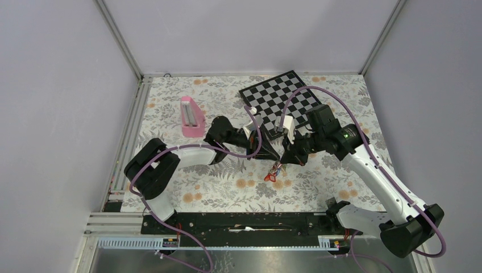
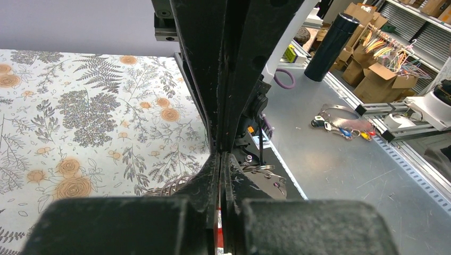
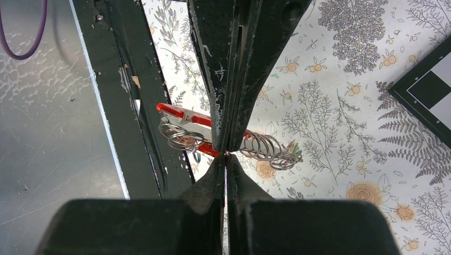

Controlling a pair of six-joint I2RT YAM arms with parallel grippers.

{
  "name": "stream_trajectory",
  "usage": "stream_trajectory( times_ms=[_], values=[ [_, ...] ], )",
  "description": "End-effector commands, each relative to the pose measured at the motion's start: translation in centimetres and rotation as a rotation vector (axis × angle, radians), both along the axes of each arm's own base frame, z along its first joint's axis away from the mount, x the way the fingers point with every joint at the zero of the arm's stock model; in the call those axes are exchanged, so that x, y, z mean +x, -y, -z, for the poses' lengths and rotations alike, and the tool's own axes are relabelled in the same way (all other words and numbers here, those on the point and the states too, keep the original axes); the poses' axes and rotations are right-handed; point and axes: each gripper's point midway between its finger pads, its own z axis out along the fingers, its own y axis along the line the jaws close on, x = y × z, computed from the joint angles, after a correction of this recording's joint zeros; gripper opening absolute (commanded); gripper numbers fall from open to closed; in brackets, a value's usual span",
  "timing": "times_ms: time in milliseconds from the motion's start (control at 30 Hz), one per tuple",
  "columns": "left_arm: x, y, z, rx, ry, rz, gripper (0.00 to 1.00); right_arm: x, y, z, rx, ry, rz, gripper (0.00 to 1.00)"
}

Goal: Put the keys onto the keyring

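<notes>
The right hand (image 3: 227, 152) is closed, its pads clamped on the red side of the keyring (image 3: 181, 114); the red bar runs crosswise through the pinch, sticking out on both sides. Wire split rings (image 3: 266, 150) are threaded on the bar close to the pads on either side. The left hand (image 2: 220, 155) meets it tip to tip, its fingers pressed together; what lies between its pads I cannot tell, only a sliver of red in the gap.

From above, the keys (image 1: 277, 169) hang in a small coloured bunch directly under the two hands, above the floral tabletop (image 1: 227, 190). Bare cloth lies below the bunch and stretches back toward the arm bases, as far as the black rail (image 1: 250, 222) along the near edge.

Beyond the hands, a checkerboard (image 1: 273, 96) lies close, its near edge just behind the right hand; a pink block (image 1: 191, 116) sits well off to the outer side of the left hand, near the tabletop's left border; grey walls (image 1: 62, 85) close in three sides.
</notes>
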Motion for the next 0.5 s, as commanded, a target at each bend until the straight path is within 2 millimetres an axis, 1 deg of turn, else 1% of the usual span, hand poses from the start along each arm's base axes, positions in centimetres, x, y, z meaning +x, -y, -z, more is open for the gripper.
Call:
stream_trajectory(
  times_ms=[0, 167, 300, 467],
  values=[
    [-0.5, 0.1, -1.9, -0.069, 0.063, 0.022, 0.00, 0.3, -0.7, -1.3, 0.050, 0.064, -0.010, 0.00],
    [-1.3, -0.7, -3.0, -0.113, 0.060, 0.030, 0.00, 0.6, -0.5, -1.9, 0.074, 0.122, 0.006, 0.14],
    [-1.5, -0.9, -3.6, -0.131, 0.045, 0.021, 0.00, 0.5, -0.7, -2.4, 0.105, 0.134, 0.007, 0.25],
    [-1.9, -1.4, -3.9, -0.149, 0.035, 0.002, 0.00, 0.4, -0.5, -3.1, 0.131, 0.153, 0.010, 0.32]
  ],
)
